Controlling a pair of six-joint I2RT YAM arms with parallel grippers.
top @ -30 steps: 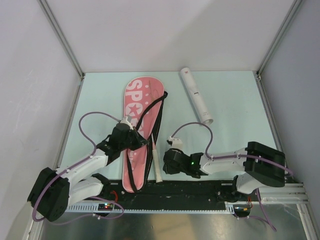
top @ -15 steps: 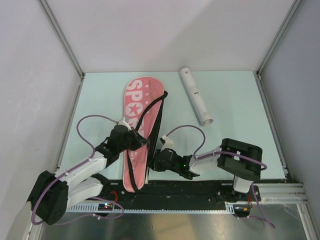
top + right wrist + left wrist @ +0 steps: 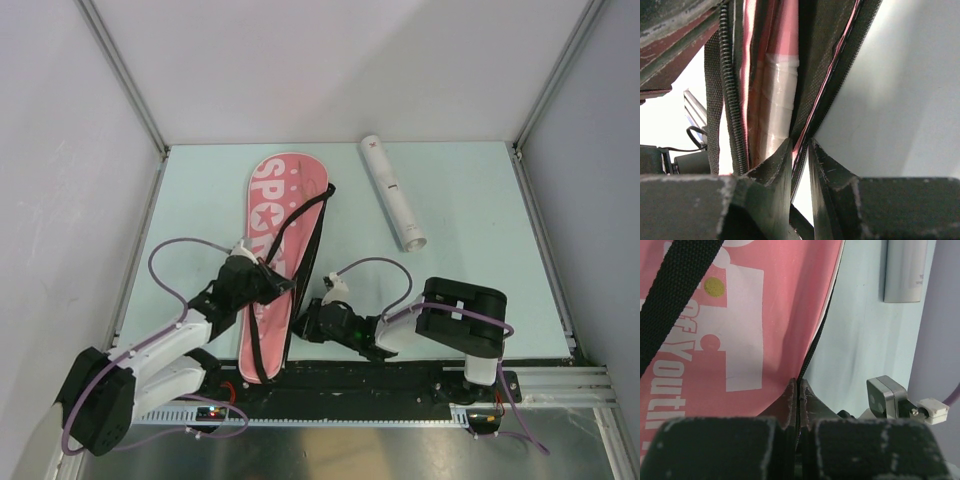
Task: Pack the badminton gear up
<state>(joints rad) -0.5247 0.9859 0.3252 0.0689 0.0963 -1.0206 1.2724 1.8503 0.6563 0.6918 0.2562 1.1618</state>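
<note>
The pink "SPORT" bag (image 3: 268, 230) lies lengthwise on the table with its black strap (image 3: 300, 225) across it. My left gripper (image 3: 270, 283) is shut on the bag's zipper edge (image 3: 812, 347) at the bag's middle; it shows in the left wrist view (image 3: 798, 386). My right gripper (image 3: 306, 322) is part open around the bag's lower right zipper edge; it shows in the right wrist view (image 3: 800, 150). A pale taped racket handle (image 3: 780, 95) lies inside the open bag. The white tube (image 3: 392, 192) lies at the back right. The shuttlecocks are out of view.
The tube's end (image 3: 905, 270) shows beyond the bag in the left wrist view. The table's near edge with a black rail (image 3: 400, 375) runs just in front of both grippers. Grey walls close in the left, back and right sides.
My right arm has swung left to the bag's lower right edge. The racket handle that stuck out beside the bag no longer shows from above. The bag's lower end shifted slightly left.
</note>
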